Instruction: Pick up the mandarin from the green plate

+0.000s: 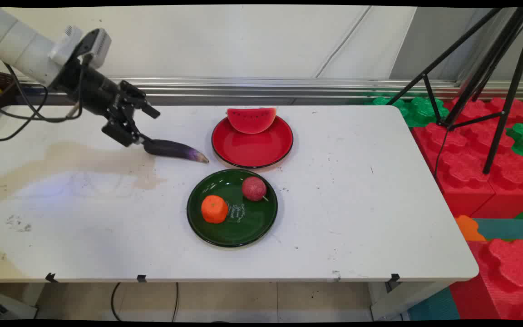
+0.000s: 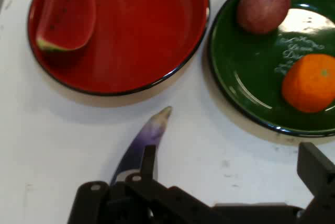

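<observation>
White surface (image 1: 357,190) carries an eggplant (image 1: 174,149) lying flat, its stem end at the open pincer (image 1: 136,125), unclamped, with two plates beyond its tip.

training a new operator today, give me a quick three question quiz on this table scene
1. True or false: the watermelon slice lies on the green plate.
2. Which thing is the gripper nearest to? A) orange B) eggplant C) watermelon slice
3. Fill in: the orange shares its plate with a dark red ____.

Key:
1. False; it lies on the red plate.
2. B, the eggplant, lying on the table left of the red plate.
3. Round fruit.
</observation>
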Tool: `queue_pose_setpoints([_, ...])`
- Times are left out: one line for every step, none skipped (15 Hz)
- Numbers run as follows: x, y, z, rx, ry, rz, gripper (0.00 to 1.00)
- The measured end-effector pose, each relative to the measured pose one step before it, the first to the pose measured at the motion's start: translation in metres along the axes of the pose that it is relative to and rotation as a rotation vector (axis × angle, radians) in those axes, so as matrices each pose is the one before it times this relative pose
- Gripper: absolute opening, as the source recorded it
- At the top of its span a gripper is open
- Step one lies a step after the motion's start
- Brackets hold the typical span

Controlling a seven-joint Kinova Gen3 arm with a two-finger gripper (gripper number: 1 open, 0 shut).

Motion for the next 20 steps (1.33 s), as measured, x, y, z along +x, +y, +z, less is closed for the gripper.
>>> queue_pose_setpoints([0.00113, 0.00393, 0.00407, -0.00512, -0.00056, -0.00184, 1.0])
queue_pose_setpoints([0.00088, 0.0027, 0.00302, -0.00311, 0.00015, -0.00093, 1.0])
queue_pose_setpoints([0.00141, 0.0039, 0.00467, -0.00449, -0.00003, -0.00147, 1.0])
queue_pose_setpoints([0.00195, 0.00495, 0.00604, -0.00587, -0.00036, 0.00144, 1.0])
queue_pose_setpoints([0.00192, 0.00518, 0.00648, -0.00641, -0.0008, 0.00267, 1.0])
queue_pose_setpoints([0.00138, 0.0039, 0.00507, -0.00571, -0.00112, 0.00257, 1.0])
queue_pose_setpoints([0.00148, 0.00523, 0.00648, -0.00814, -0.00251, 0.00508, 1.0])
queue_pose_setpoints([0.00138, 0.00516, 0.00644, -0.00758, -0.00218, 0.00473, 1.0])
queue_pose_setpoints([0.00113, 0.0051, 0.0064, -0.00742, -0.0025, 0.00469, 1.0])
queue_pose_setpoints([0.00112, 0.00422, 0.00575, -0.00692, -0.00212, 0.00461, 1.0])
queue_pose_setpoints([0.00122, 0.00466, 0.00663, -0.0077, -0.00184, 0.00477, 1.0])
queue_pose_setpoints([0.00113, 0.00448, 0.00673, -0.00748, -0.00245, 0.00518, 1.0])
queue_pose_setpoints([0.00085, 0.00354, 0.0058, -0.00569, -0.00187, 0.00376, 1.0])
queue_pose_setpoints([0.00086, 0.00389, 0.00674, -0.00632, -0.00272, 0.00493, 1.0])
queue_pose_setpoints([0.00068, 0.00359, 0.00673, -0.0061, -0.00323, 0.00448, 1.0])
queue_pose_setpoints([0.00042, 0.00305, 0.00574, -0.00532, -0.00311, 0.00263, 1.0])
queue_pose_setpoints([0.00031, 0.00184, 0.00378, -0.00324, -0.00191, 0.00184, 1.0])
queue_pose_setpoints([0.00044, 0.00271, 0.00588, -0.00499, -0.00357, 0.00355, 1.0])
queue_pose_setpoints([0.00051, 0.00279, 0.00679, -0.00384, -0.00353, 0.00324, 1.0])
queue_pose_setpoints([0.00046, 0.00246, 0.0068, -0.00298, -0.00368, 0.00206, 1.0])
